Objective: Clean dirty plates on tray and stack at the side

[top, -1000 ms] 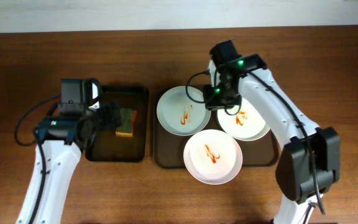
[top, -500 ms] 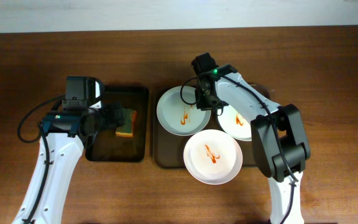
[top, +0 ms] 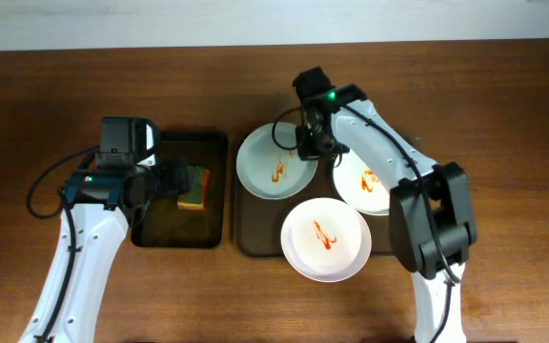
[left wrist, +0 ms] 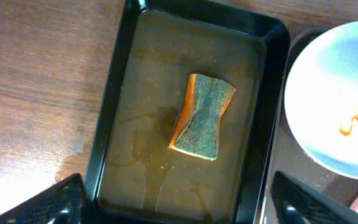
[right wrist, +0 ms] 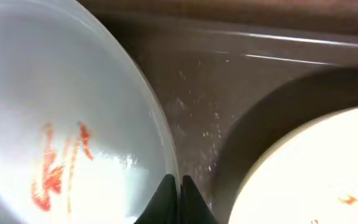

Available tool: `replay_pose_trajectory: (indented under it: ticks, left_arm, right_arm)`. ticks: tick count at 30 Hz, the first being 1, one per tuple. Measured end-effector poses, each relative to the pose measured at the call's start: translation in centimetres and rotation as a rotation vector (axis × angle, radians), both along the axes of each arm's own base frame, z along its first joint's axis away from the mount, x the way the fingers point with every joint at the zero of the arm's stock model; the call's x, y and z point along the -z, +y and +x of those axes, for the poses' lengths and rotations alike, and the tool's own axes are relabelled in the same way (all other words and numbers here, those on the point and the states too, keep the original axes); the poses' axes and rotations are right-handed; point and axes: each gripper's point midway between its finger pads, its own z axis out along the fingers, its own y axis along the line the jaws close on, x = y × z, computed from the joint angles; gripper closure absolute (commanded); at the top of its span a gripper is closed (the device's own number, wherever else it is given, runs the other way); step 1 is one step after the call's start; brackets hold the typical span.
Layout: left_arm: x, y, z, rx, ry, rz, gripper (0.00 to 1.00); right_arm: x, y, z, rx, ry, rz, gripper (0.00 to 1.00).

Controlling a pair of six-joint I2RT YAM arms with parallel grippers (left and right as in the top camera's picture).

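Observation:
Three dirty plates with orange-red smears lie on the dark brown tray [top: 254, 238]: one at the left [top: 273, 164], one at the right [top: 370, 186], one in front [top: 326, 238]. My right gripper [top: 311, 143] is shut on the right rim of the left plate [right wrist: 55, 124], one fingertip [right wrist: 166, 196] on either side of the rim. The right plate [right wrist: 309, 174] lies close beside it. My left gripper [top: 170, 179] hangs open over the black tray [left wrist: 110, 112], above the green-yellow sponge [left wrist: 202, 116], with nothing between its fingers [left wrist: 48, 202].
The sponge [top: 193, 187] lies in shallow brownish water in the black tray [top: 165, 224], left of the brown tray. The front plate overhangs the brown tray's front rim. Bare wooden table surrounds both trays.
My right gripper moved down to the left plate and closed on its rim; that plate shifted slightly left. The left arm has barely moved.

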Motion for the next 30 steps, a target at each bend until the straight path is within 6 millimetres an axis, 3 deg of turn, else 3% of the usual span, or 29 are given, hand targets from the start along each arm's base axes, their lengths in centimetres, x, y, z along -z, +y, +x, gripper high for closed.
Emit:
replay_pose_trajectory:
  ticks: [3,6,13,16,18,20,22,23,25,27,30]
  left_arm:
    - [-0.2,0.0,0.4,-0.002,-0.018,-0.002,0.24]
    - [0.8,0.0,0.8,-0.003,0.007,-0.001,0.19]
    - [9.9,-0.9,0.9,0.018,0.275,-0.032,0.21]
    - [12.4,-1.5,1.6,0.058,0.302,-0.054,0.24]
    - [13.8,-1.7,1.7,0.071,0.327,-0.057,0.44]
    - [14.5,-1.9,1.9,0.08,0.334,-0.064,0.57]
    - [15.2,-2.5,1.7,0.11,0.351,-0.063,0.96]
    - [15.5,-2.9,1.7,0.118,0.355,-0.06,1.0]
    - [15.5,-3.5,1.9,0.159,0.348,-0.05,0.71]
    - [15.5,-3.6,1.9,0.206,0.345,-0.035,0.5]
    - [14.8,-3.7,3.2,0.234,0.316,-0.025,0.36]
  right_arm:
    - [-2.2,-0.6,-1.0,0.004,0.005,-0.006,0.96]
    - [-2.1,-1.8,-1.9,0.02,0.056,-0.021,0.96]
    - [-2.1,-2.0,-1.8,0.024,0.065,0.003,0.96]
    - [-2.1,-1.9,-1.8,0.027,0.069,0.015,0.96]
    - [-2.1,-1.4,-2.0,0.029,0.081,0.043,0.96]
    - [-2.2,-1.2,-2.1,0.027,0.085,0.052,0.96]
    - [-2.2,-1.1,-2.1,0.026,0.088,0.06,0.96]
    - [-2.2,-1.1,-2.1,0.026,0.088,0.06,0.96]
    - [-2.2,-1.1,-2.1,0.026,0.088,0.06,0.96]
    - [-2.2,-1.1,-2.1,0.026,0.088,0.06,0.96]
    - [-2.2,-1.1,-2.2,0.026,0.088,0.06,0.96]
